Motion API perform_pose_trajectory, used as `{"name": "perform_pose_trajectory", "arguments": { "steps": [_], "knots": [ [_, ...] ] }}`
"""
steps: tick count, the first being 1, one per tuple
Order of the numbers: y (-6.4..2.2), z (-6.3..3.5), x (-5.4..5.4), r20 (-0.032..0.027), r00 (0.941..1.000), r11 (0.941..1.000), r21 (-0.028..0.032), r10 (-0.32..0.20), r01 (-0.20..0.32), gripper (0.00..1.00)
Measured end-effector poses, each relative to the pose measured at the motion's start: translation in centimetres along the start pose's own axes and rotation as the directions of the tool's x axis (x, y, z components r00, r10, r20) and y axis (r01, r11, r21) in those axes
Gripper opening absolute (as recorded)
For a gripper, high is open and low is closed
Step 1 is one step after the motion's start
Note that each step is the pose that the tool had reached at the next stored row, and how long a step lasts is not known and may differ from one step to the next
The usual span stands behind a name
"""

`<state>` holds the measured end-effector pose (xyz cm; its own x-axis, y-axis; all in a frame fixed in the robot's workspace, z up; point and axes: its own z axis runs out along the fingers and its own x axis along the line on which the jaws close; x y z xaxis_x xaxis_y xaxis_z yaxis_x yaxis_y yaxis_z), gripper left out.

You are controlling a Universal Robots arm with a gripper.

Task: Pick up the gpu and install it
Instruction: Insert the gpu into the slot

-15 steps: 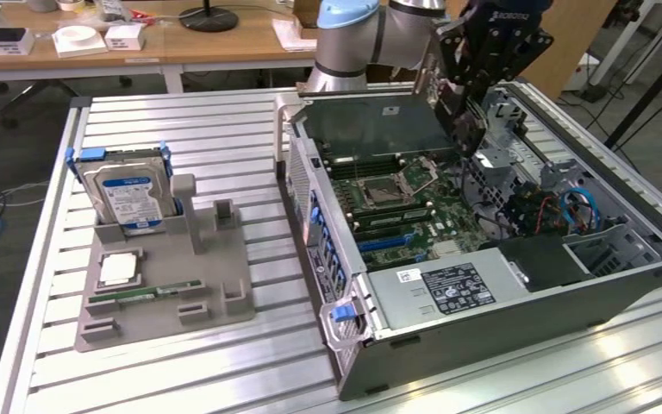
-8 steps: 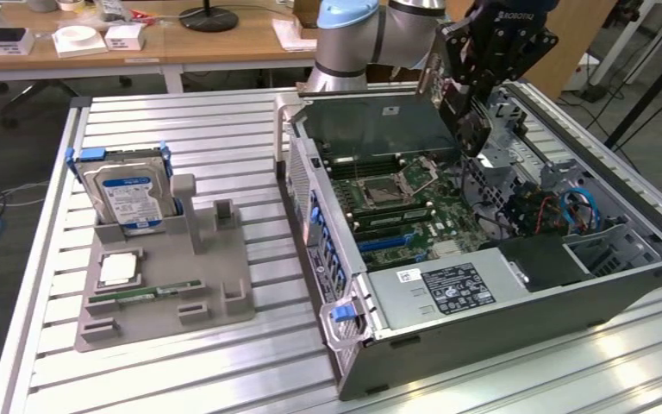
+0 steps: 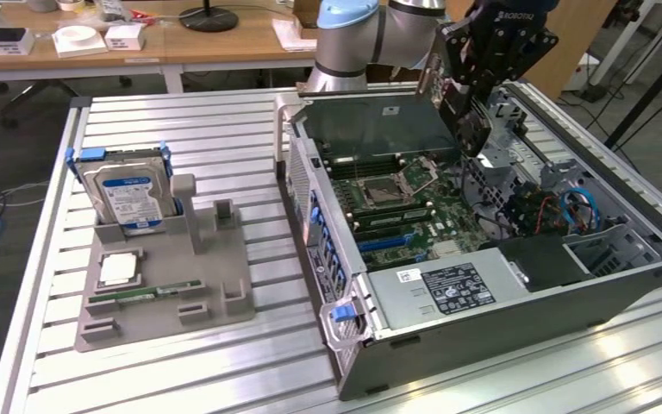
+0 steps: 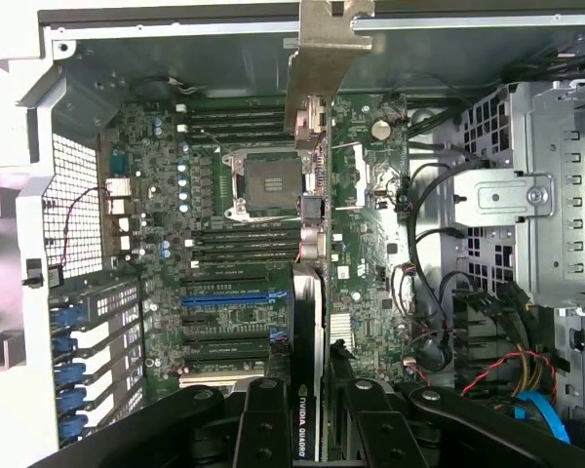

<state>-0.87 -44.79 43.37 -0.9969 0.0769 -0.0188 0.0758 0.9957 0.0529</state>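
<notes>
Wrist view shows the gripper point(image 4: 308, 398) half-closed, clamping the gpu point(image 4: 308, 302) edge-on.

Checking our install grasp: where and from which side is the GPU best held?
By its upper long edge, from above, a finger on each flat face, as the gripper holds the GPU. The card is thin and hangs edge-on over the motherboard, so this leaves its bracket and lower edge free.
</notes>
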Motion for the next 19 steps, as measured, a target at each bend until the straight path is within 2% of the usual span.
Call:
{"name": "perform_pose_trajectory", "arguments": {
  "steps": [5,11,15,19],
  "knots": [
    [0.00,0.00,0.00,-0.0013,0.9997,0.9997,-0.0005,-0.025,0.025,0.26],
    [0.01,0.00,0.00,-0.0051,0.9952,0.9952,-0.0021,-0.098,0.098,0.26],
    [0.01,0.00,0.00,-0.0081,0.9875,0.9875,-0.0037,-0.158,0.158,0.26],
    [0.01,0.00,0.00,-0.0113,0.9753,0.9753,-0.0054,-0.221,0.221,0.26]
  ]
}}
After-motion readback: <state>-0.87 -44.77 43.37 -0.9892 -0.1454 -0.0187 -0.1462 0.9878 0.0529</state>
